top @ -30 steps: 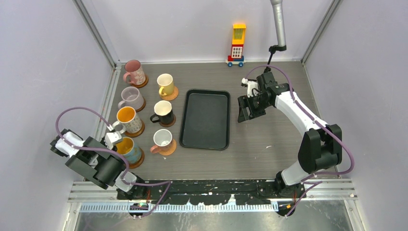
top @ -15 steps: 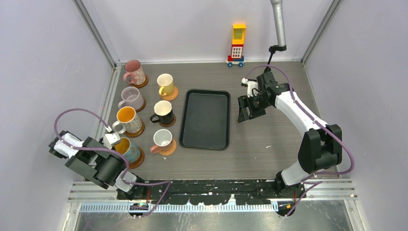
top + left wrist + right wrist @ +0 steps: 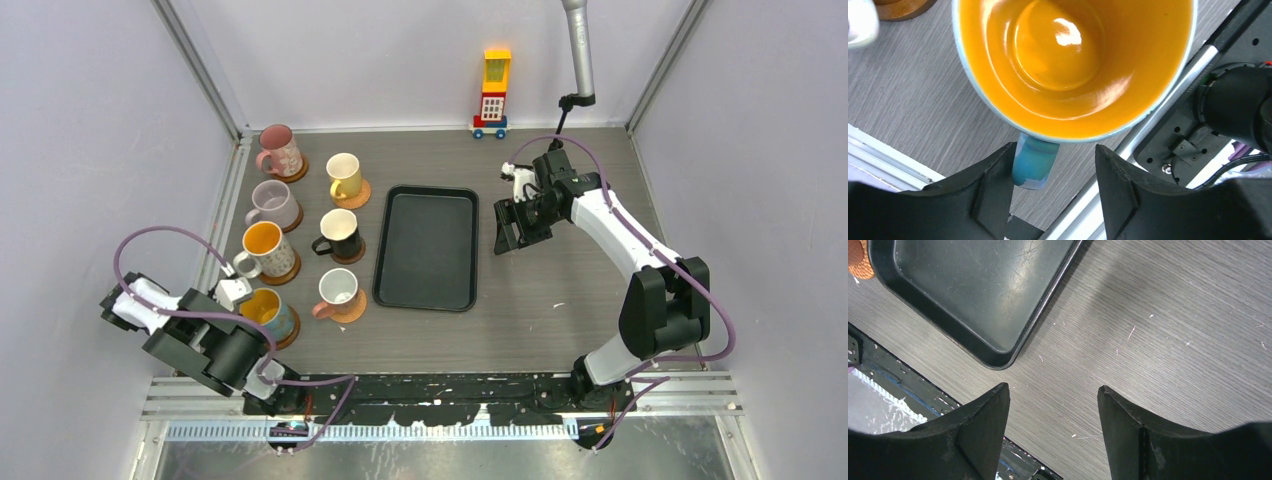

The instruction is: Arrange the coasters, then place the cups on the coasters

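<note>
Seemingly the placing is all but done: at the lower left of the top view the blue cup sits upright on its coaster, and six more cups stand on coasters in two columns above it, left of the tray. The left arm reaches in from the lower left corner, and its jaws stand part open astride the blue cup's handle without clamping it. In the wrist view the handle lies hard by the frame-left finger, with a clear gap to the other. The right arm hangs over bare tabletop right of the tray, its jaws wide apart and holding nothing. The risk now lies in backing the left arm away. If it swings sideways rather than drawing straight back or up, the near finger would likely catch the handle and turn the cup, slide it partly off its coaster, or drag cup and coaster together. A harder snag could tip it. The patterned cup stands just above in the frame, so a shove that way could knock both. Room is tight too, with the tabletop's metal rail close by the jaws.
</note>
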`<state>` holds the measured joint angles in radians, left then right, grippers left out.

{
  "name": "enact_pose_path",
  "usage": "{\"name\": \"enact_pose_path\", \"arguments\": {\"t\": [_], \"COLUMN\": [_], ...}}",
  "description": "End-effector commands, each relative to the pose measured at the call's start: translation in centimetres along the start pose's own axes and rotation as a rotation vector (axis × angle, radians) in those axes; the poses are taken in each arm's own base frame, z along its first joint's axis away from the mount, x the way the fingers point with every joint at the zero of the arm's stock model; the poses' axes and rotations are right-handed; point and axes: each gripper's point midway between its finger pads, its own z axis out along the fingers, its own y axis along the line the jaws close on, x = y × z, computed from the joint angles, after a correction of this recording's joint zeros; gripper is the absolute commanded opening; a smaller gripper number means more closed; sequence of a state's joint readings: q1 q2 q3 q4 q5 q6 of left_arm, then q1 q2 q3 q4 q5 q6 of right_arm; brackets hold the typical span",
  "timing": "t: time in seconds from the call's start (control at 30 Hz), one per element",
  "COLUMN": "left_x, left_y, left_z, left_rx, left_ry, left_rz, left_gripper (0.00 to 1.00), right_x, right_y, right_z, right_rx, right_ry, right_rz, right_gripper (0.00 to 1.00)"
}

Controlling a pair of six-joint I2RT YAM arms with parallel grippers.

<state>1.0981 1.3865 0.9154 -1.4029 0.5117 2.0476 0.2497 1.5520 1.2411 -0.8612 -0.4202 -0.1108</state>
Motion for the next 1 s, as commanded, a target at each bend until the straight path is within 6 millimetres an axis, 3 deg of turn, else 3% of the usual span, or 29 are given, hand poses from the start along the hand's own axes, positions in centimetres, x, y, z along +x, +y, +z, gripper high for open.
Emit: {"name": "enact_pose_path", "arguments": {"t": [0.0,0.23,0.43,0.53,0.73,0.83,0.97], "left_x": [-0.6,-0.1,-0.7,-0.8,-1.3,-2.0,-4.7], "left_y": [-1.5,-2.6,-1.2,-0.1,1.1,1.3,1.0], "left_z": [-0.6,-1.7,-3.1,-4.7,-8.0,-9.2,-10.6], "left_rx": [0.073,0.123,0.033,-0.024,-0.087,-0.114,-0.169], "left_ry": [0.004,0.052,0.057,0.065,0.079,0.082,0.039], "left_rz": [0.176,0.176,0.092,0.056,0.046,0.05,0.055], "left_gripper": [0.6,0.59,0.72,0.74,0.89,0.92,0.99], "right_x": [-1.5,-1.8,-1.7,-1.6,-1.5,-1.6,-1.9], "right_y": [0.4,0.3,0.5,0.6,0.7,0.7,0.9], "right_z": [-0.6,-0.5,-0.4,-0.4,-0.2,-0.1,-0.2], "right_rx": [-0.001,-0.006,-0.017,-0.019,-0.03,-0.033,-0.037], "right_ry": [-0.043,-0.053,-0.051,-0.054,-0.061,-0.067,-0.077], "right_rz": [-0.04,-0.043,-0.041,-0.042,-0.039,-0.038,-0.035], "right_gripper": [0.7,0.7,0.7,0.7,0.7,0.7,0.7]}}
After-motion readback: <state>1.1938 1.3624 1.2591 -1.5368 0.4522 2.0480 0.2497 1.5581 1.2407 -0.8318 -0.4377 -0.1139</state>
